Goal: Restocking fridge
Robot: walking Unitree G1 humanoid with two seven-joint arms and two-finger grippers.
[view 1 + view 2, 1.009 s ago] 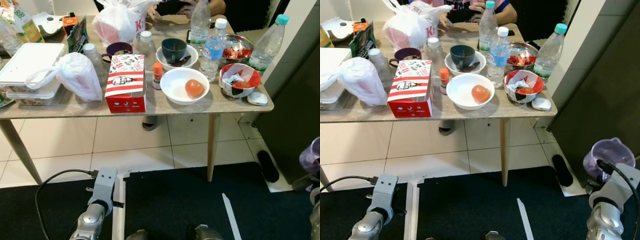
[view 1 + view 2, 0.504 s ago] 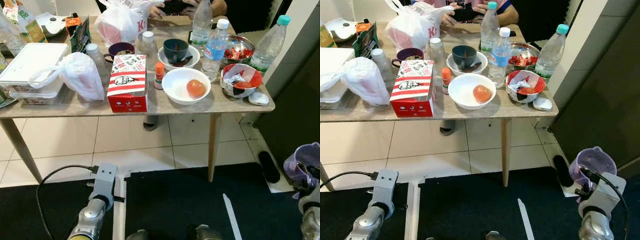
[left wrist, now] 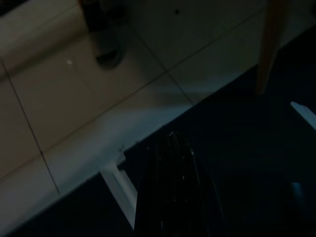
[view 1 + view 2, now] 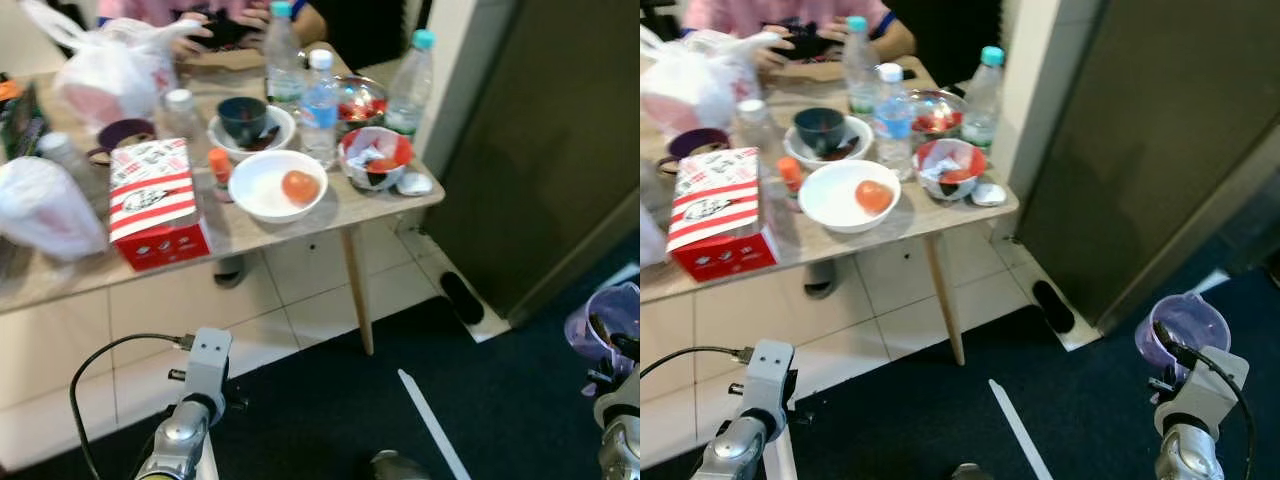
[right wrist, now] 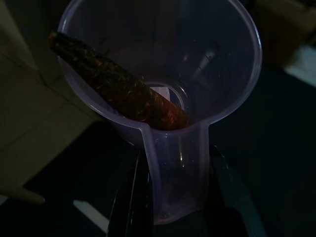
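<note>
Right wrist view: translucent purple jug (image 5: pixel 163 94) holds a dark carrot (image 5: pixel 118 89).

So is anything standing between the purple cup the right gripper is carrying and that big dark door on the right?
Nothing visible. The right gripper holds the purple cup with a carrot inside, over dark floor. The dark door stands just beyond it, shut, and the table lies off to the left.

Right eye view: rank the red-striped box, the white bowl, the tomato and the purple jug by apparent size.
1. Red-striped box
2. White bowl
3. Purple jug, close to the bowl; it is nearer the camera, so true order is unsure
4. Tomato
</note>
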